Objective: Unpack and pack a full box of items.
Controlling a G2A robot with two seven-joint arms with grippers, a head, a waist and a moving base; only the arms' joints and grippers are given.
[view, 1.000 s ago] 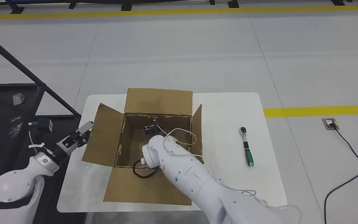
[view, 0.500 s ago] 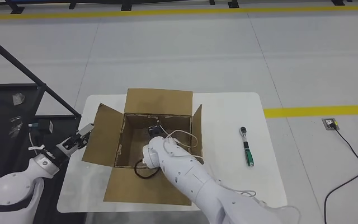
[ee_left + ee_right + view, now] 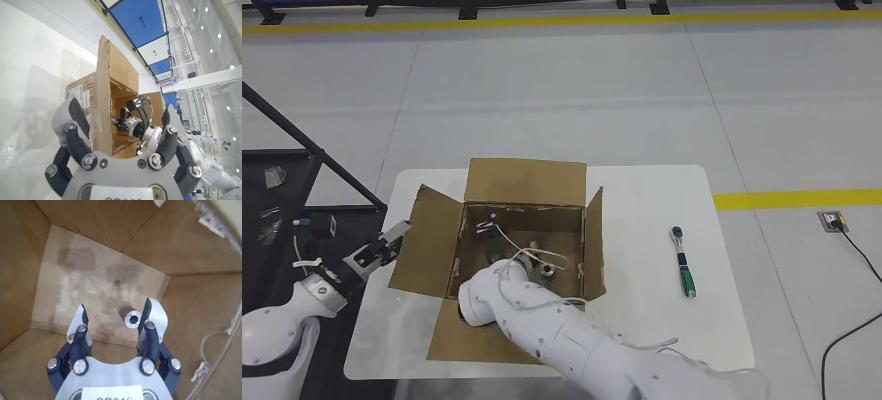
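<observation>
Metal cylinder (image 3: 130, 318) on the floor of the open cardboard box (image 3: 170, 247): we see its bored end turned up toward the right wrist camera, with the long axis slanting away toward the floor. The right gripper (image 3: 115, 306) is spread wide inside the box and holds nothing, one finger just beside the cylinder. The left gripper (image 3: 121, 105), likewise spread and empty, hangs outside the box's side flap.
</observation>
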